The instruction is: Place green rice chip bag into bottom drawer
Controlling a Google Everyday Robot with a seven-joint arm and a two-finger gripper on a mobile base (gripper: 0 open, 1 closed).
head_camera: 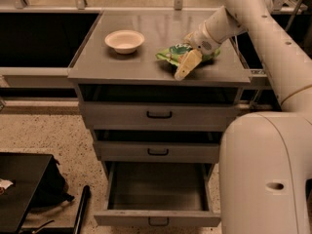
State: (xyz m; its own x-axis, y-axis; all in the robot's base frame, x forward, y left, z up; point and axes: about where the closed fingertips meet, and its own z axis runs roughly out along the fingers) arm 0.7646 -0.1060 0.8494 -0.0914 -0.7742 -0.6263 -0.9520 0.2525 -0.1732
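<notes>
The green rice chip bag (171, 53) lies on the grey cabinet top (146, 67), right of centre, near the front edge. My gripper (188, 62) is down on the bag's right half and covers part of it, with its tan tip pointing toward the front edge. The bottom drawer (158, 217) is pulled out below the two upper drawers, and its flat grey floor shows nothing in it.
A white bowl (125, 41) stands on the cabinet top to the left of the bag. The two upper drawers (159, 115) are shut. My white base (268, 179) stands close to the right of the drawers. A black bag (46, 189) and a black table lie at the lower left.
</notes>
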